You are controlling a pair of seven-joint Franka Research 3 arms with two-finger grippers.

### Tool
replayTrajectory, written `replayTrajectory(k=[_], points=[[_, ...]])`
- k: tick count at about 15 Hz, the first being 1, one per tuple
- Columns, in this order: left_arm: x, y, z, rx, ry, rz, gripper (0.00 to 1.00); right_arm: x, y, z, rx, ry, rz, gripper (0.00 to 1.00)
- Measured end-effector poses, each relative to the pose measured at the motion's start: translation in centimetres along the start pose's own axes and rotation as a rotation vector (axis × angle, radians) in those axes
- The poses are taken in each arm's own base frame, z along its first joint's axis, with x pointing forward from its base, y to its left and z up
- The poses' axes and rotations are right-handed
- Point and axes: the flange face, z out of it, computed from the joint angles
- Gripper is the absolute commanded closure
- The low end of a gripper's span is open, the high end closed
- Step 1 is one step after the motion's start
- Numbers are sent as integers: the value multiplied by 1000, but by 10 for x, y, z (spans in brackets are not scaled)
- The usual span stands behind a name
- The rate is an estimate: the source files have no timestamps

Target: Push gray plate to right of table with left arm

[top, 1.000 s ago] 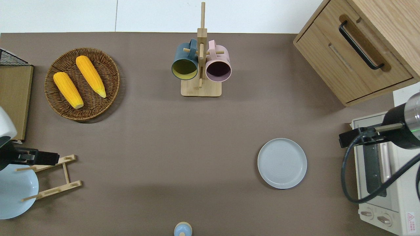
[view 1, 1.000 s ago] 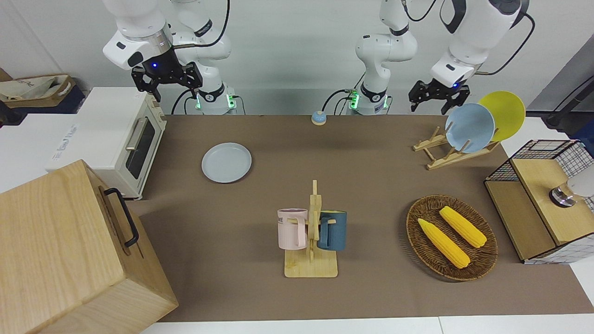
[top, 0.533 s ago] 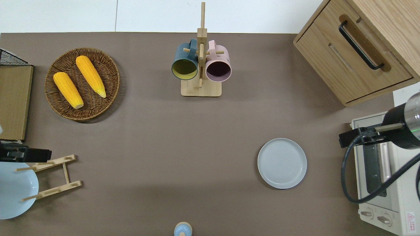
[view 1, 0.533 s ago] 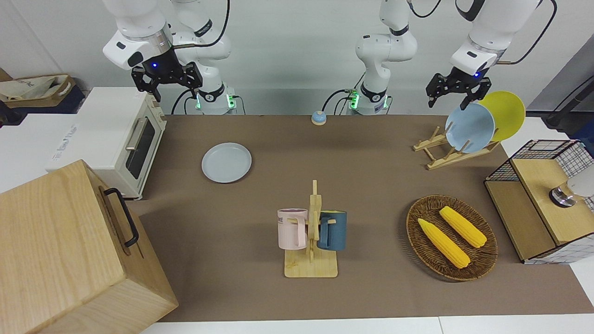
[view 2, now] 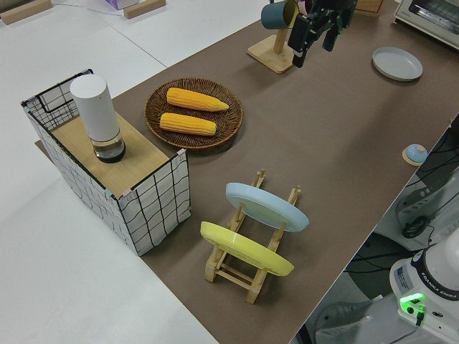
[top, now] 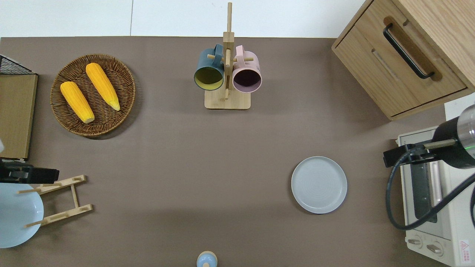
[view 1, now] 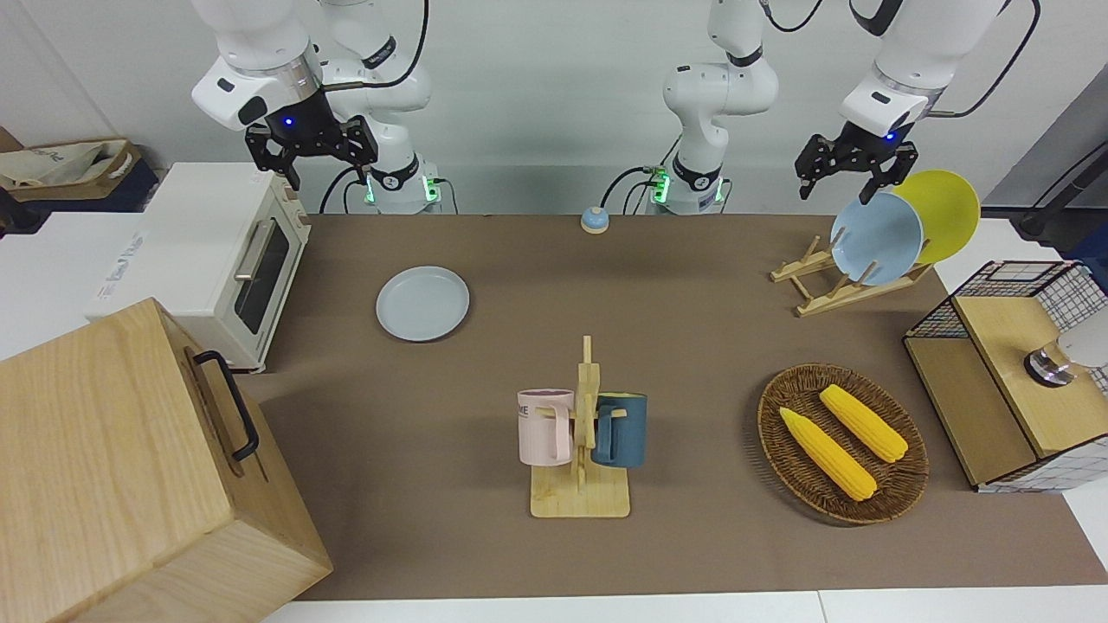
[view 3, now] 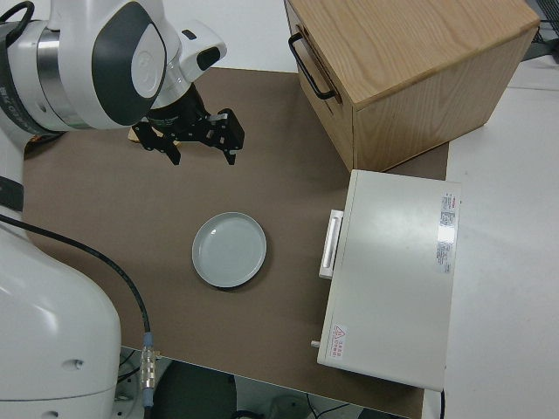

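The gray plate (view 1: 422, 303) lies flat on the table (view 1: 692, 329), toward the right arm's end, just beside the white toaster oven (view 1: 221, 260) & nearer to the robots than the mug rack (view 1: 582, 450). Nothing touches it. The left gripper (view 1: 855, 164) is up in the air, well apart from the plate, at the left arm's end; overhead view shows it (top: 28, 174) over the wooden dish rack (top: 61, 200), beside the sky-blue plate (view 1: 876, 239) w/ the yellow plate (view 1: 943, 212) next to it. Its fingers stand apart & hold nothing. The right gripper (view 1: 312, 149) is parked, fingers also spread, empty.
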Motion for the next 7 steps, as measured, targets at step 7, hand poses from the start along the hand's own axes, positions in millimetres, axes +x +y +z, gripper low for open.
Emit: replayTrajectory(k=[7], points=[[1,0,-16,6,34,0,5,0,0,0,0,0,0,17]])
